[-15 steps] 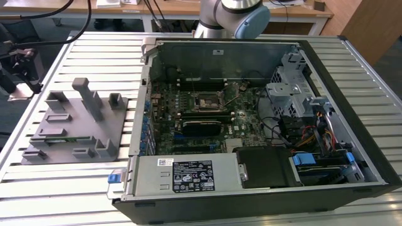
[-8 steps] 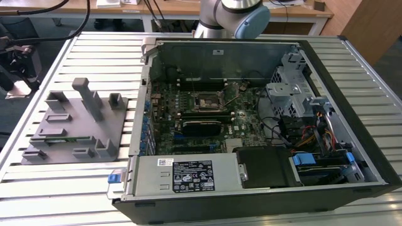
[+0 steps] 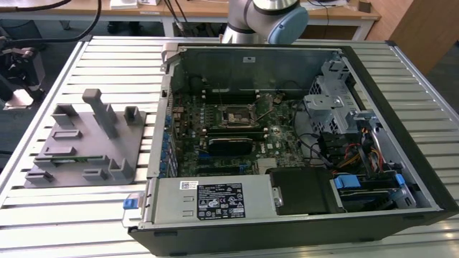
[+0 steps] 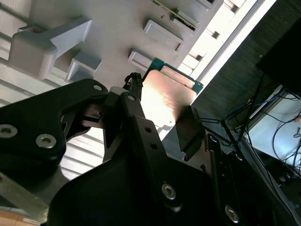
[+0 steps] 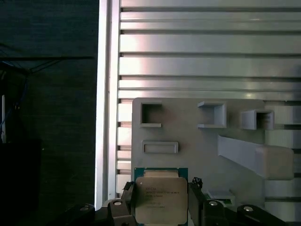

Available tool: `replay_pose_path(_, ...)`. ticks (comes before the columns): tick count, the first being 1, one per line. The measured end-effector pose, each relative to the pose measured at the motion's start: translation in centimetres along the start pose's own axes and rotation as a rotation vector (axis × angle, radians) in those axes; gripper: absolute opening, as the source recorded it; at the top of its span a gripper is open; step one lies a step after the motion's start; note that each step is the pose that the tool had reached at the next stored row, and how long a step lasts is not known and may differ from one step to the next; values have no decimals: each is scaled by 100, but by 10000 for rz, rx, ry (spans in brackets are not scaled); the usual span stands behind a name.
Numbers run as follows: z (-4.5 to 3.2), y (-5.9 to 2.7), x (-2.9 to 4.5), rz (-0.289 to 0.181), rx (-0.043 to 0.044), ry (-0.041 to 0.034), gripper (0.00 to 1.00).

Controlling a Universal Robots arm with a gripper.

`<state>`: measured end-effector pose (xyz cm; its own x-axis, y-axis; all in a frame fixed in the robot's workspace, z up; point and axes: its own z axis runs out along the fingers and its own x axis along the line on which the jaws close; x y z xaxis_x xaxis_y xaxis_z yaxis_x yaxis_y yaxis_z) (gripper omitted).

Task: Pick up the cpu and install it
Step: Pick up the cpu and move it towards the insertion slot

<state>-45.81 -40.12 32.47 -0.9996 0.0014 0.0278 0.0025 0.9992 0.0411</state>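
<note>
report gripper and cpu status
gripper shut on cpu, fingers on opposite edges. cpu over grey fixture. nothing else between fingers.

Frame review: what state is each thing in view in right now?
gripper: shut on the cpu.
cpu: clamped, metal top showing, held clear of the fixture.
fixture: flat on the table.
computer case: on its side, panel off, motherboard exposed.
</note>
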Motion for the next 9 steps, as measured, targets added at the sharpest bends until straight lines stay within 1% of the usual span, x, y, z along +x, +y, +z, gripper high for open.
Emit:
replay_pose_path(4, -61, 2, 2, 0, -1, -1, 53)
replay_pose_path(9, -159, 7, 4, 0, -1, -1, 53)
